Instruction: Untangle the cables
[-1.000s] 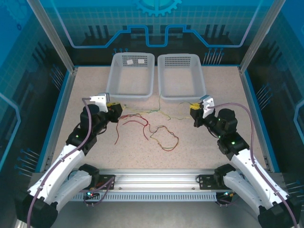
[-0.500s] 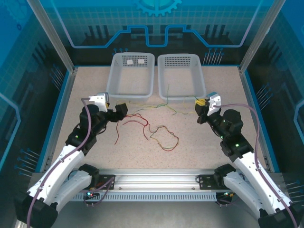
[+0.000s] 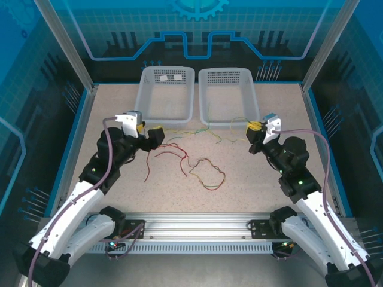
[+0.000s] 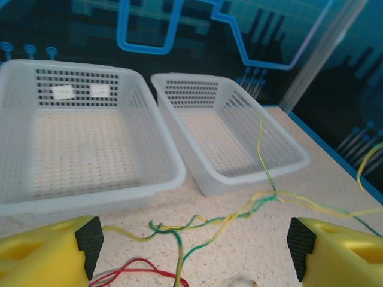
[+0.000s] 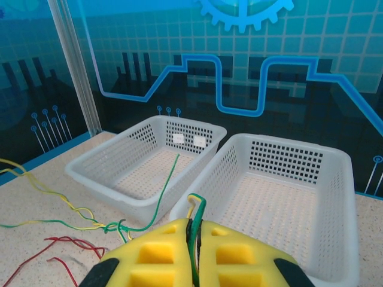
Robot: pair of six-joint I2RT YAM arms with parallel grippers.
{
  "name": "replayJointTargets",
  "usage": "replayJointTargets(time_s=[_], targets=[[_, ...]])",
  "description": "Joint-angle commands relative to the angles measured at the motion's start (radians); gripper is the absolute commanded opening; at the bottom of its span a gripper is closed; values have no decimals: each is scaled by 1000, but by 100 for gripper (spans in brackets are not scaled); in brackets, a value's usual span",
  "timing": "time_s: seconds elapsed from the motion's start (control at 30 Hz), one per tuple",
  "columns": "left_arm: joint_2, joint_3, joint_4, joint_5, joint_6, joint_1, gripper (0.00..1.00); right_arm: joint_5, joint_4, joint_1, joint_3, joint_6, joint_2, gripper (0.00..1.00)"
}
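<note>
Left hand (image 3: 153,136) springs wide, letting go; right hand (image 3: 254,128) pinches the yellow-green cable (image 4: 272,196) below the right basket (image 3: 227,119), teasing it off the other yellow-green cable.

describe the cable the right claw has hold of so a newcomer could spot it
Start at the right basket of the two white ones at the table's far edge. Just in front of it, a thin yellow-green cable runs into the shut right claw. Its neighbours, the red cables nearer the middle, are held by nothing.
</note>
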Motion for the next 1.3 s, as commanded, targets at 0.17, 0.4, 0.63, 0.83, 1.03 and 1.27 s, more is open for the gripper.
replayJointTargets(time_s=[0.17, 0.4, 0.63, 0.83, 1.03, 1.27], targets=[[95, 49, -58, 22, 48, -15, 69, 44, -1, 12, 33, 34, -40, 0], [123, 47, -48, 49, 42, -15, 15, 116, -16, 11, 9, 38, -68, 0], [126, 36, -15, 56, 45, -16, 9, 101, -13, 12, 4, 35, -70, 0], [155, 42, 4, 100, 50, -15, 49, 80, 2, 11, -3, 53, -75, 0], [198, 46, 23, 129, 50, -18, 23, 85, 5, 12, -10, 62, -73, 0], [196, 32, 45, 112, 50, -19, 4, 85, 5, 12, -17, 62, -78, 0]])
